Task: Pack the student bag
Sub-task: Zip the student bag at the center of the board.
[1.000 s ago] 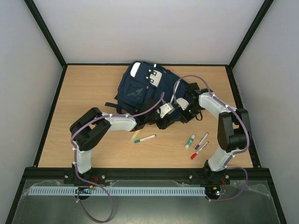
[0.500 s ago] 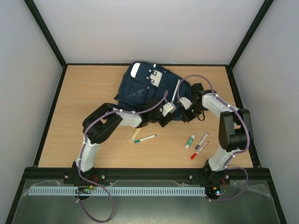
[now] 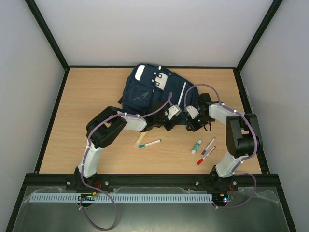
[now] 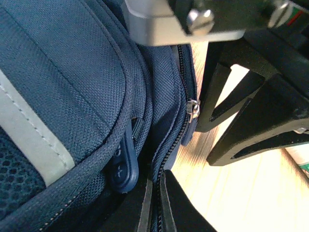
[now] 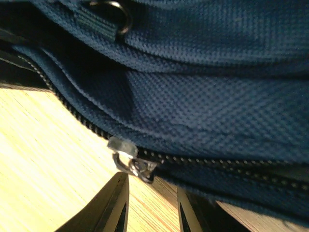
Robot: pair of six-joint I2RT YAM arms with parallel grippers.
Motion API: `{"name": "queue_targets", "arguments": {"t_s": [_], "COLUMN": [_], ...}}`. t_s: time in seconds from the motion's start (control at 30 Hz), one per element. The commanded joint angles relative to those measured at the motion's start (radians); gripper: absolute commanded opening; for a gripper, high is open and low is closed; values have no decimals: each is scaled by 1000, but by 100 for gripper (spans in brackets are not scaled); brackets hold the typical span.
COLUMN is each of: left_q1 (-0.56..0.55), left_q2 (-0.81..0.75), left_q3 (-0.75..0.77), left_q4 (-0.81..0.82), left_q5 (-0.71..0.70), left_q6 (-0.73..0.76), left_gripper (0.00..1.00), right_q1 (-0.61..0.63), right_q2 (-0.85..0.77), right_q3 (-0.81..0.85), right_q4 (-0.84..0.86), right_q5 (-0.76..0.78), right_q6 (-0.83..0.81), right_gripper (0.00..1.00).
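— Wooden surface (image 3: 96,96), pale walls. Found bag (image 3: 145,94) at far middle, front up?
— Yes. Lay with long axis far-to-near, near end swung right; patch (image 3: 140,72) end away, zip end toward the near side.
— Step?
— Judged it as opening the zip. Saw left tool (image 4: 155,205) clamped together on the bag's edge beside the teeth (image 4: 182,77), right tool (image 5: 149,208) apart and empty, just below the slider (image 5: 133,162).
— Next?
— Probably called for closing on that slider, then pulling along the track.

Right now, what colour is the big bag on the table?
Navy blue. The student bag shows best in the top view.
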Motion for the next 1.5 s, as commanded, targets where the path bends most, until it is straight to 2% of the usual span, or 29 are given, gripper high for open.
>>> {"name": "queue_targets", "arguments": {"t_s": [0.0,0.1,0.33,0.47,0.6,0.83,0.97,1.13,1.3,1.47], "left_q1": [-1,0,0,1,0,3,3,3,2,1], "left_q2": [-11,-13,-16,-22,-31,-46,-53,-51,-75,-126], "left_q3": [10,15,21,23,20,10,5,3,-12,-45], "left_q4": [39,38,21,15,8,3,8,26,-8,-76], "left_q5": [20,27,32,29,18,0,-13,-4,-29,-100], "left_q6": [-28,-34,-38,-37,-35,-29,-33,-54,-15,66], "left_gripper": [2,2,2,2,2,3,3,2,2,2], "right_q1": [-5,-5,-5,-7,-7,-27,-30,-30,-31,-83], "right_q2": [-71,-97,-77,-65,-101,-161,-173,-159,-164,-141], "right_q3": [-37,-50,-45,-39,-44,-19,-12,-22,-41,31], "right_q4": [66,128,186,185,184,54,1,15,42,-92], "right_q5": [-15,-8,-67,-95,-22,36,23,-5,153,250], "right_q6": [43,85,131,150,172,122,101,135,109,-21], "right_gripper": [31,35,35,29,19,2,1,1,1,1]}}
